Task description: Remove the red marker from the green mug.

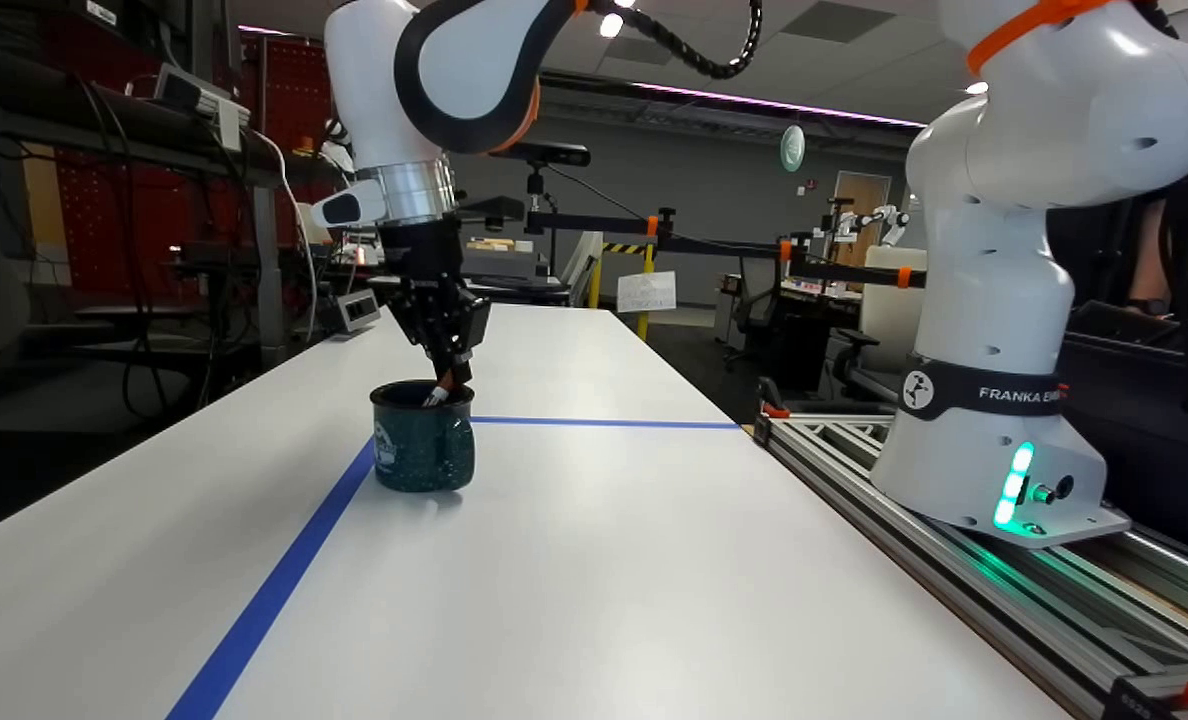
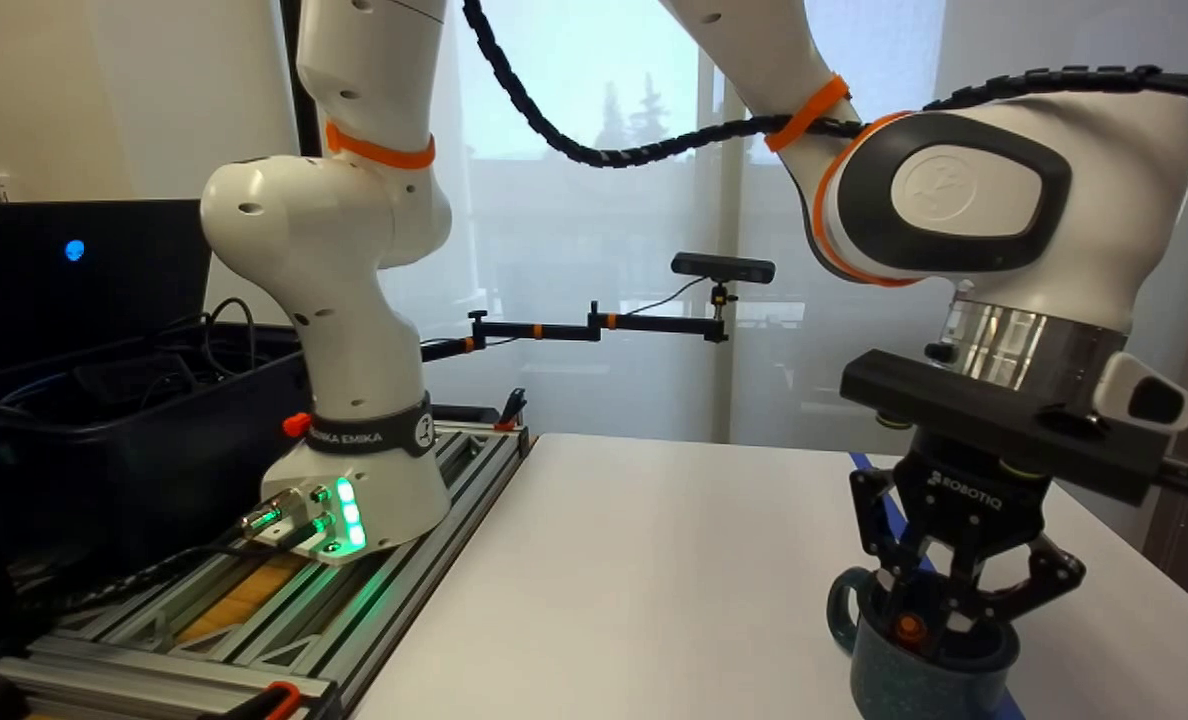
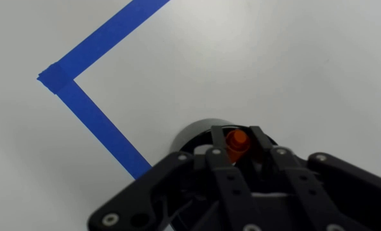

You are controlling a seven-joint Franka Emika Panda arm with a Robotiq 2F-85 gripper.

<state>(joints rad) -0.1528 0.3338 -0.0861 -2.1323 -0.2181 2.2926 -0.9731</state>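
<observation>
The green mug point(image 1: 422, 446) stands upright on the white table and also shows in an exterior view point(image 2: 916, 685) and in the wrist view point(image 3: 199, 139). The red marker point(image 3: 237, 145) leans inside it, its orange-red end up near the rim; it also shows in both exterior views point(image 1: 443, 384) point(image 2: 910, 628). My gripper point(image 3: 237, 131) points down into the mug opening, with its fingers on either side of the marker's upper end. The fingers are narrowly open; a small dark gap shows between the marker and one finger. The marker's lower part is hidden in the mug.
The mug's handle point(image 2: 842, 608) sticks out at its side. Blue tape lines point(image 3: 97, 118) cross the white table point(image 1: 594, 560) and meet in a corner near the mug. The arm's base stands on a metal rail frame point(image 1: 964, 560) along the table edge.
</observation>
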